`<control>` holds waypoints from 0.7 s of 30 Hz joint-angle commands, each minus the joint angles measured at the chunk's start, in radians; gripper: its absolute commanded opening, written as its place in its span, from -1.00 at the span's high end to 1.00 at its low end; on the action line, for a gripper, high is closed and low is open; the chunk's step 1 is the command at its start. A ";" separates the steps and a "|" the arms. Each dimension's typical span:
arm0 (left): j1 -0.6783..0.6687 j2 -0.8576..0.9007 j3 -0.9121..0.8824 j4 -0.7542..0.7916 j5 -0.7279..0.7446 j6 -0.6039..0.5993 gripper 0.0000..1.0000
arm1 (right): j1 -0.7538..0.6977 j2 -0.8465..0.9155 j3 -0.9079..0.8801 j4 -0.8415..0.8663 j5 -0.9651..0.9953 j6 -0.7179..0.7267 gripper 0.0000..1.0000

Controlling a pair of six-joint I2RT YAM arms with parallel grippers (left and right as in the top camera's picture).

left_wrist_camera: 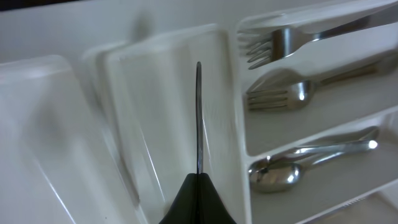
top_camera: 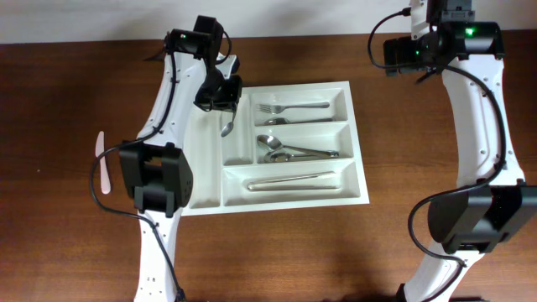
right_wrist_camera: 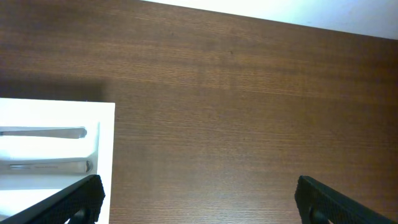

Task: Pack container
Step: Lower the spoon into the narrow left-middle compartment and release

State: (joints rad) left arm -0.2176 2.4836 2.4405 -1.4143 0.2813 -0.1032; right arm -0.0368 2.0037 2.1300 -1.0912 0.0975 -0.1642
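The white cutlery tray (top_camera: 206, 180) lies mid-table. Its three long compartments hold two forks (top_camera: 289, 108), spoons (top_camera: 289, 151) and knives (top_camera: 289, 179). My left gripper (top_camera: 220, 99) is shut on a metal spoon (top_camera: 226, 127) and holds it over the tray's right narrow upright compartment, bowl end down. In the left wrist view the shut fingers (left_wrist_camera: 199, 179) pinch the spoon's handle (left_wrist_camera: 198, 112), seen edge-on above the tray (left_wrist_camera: 62, 124). My right gripper (right_wrist_camera: 199, 193) is open and empty over bare table, just right of the tray's edge (right_wrist_camera: 106, 130).
A white plastic utensil (top_camera: 102, 164) lies on the wooden table left of the tray, beside the left arm's base. The right arm's body (top_camera: 478, 126) stands along the right side of the table.
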 commanded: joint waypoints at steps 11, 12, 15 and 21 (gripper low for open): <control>0.031 0.020 0.074 0.006 0.011 -0.016 -0.26 | -0.001 -0.008 0.017 0.003 0.008 0.005 -0.98; 0.045 0.019 0.103 -0.016 0.011 -0.016 -0.25 | -0.001 -0.008 0.017 0.003 0.008 0.005 -0.97; 0.104 0.018 0.212 -0.133 0.010 -0.013 -0.26 | -0.001 -0.008 0.017 0.003 0.008 0.005 -0.98; 0.275 -0.015 0.398 -0.271 0.026 0.103 -0.25 | -0.001 -0.008 0.017 0.003 0.008 0.005 -0.98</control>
State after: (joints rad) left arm -0.0158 2.4985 2.7853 -1.6829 0.2878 -0.0631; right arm -0.0368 2.0037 2.1300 -1.0908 0.0971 -0.1650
